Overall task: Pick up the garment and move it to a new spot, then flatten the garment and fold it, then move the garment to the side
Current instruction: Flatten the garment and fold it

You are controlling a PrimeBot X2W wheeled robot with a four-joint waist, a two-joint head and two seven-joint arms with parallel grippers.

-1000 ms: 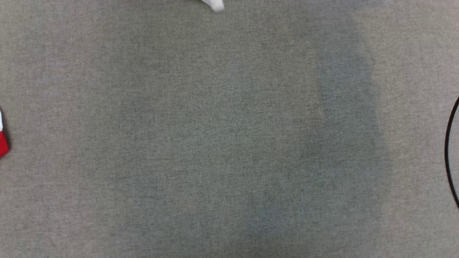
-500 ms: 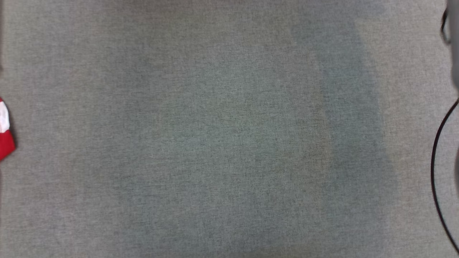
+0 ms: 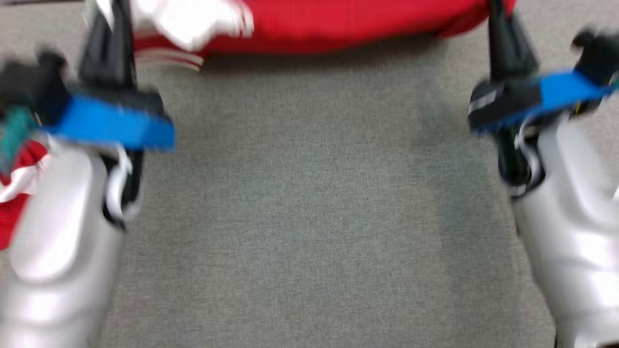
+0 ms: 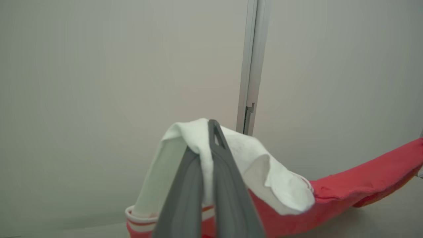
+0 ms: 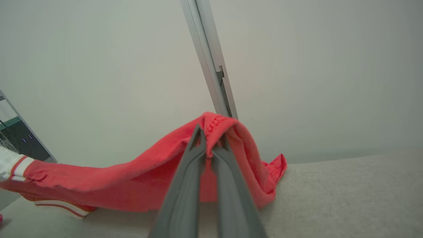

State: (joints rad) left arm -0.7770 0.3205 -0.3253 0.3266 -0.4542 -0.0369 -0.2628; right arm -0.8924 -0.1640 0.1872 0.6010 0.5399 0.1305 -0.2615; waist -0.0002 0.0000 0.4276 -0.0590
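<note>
The garment [image 3: 338, 24], red with a white part and white stripes, hangs stretched between my two grippers along the top of the blurred head view, sagging low over the grey table. My left gripper [image 3: 115, 19] is shut on its white part, and the left wrist view shows the white cloth [image 4: 264, 172] draped over the closed fingertips [image 4: 214, 130]. My right gripper [image 3: 497, 19] is shut on a red edge. In the right wrist view the red cloth [image 5: 132, 185] is pinched between the closed fingers [image 5: 198, 138] and trails left, down to the table.
The grey fabric table top [image 3: 309, 217] spreads between my two pale forearms. Another piece of red and white cloth [image 3: 17, 193] lies at the left edge behind the left forearm. A pale wall with an upright metal strip [image 4: 251, 66] stands beyond the table.
Both arms have come into the head view, holding the garment stretched between them. Earlier that view showed the bare table top and the red scrap at the left edge.
</note>
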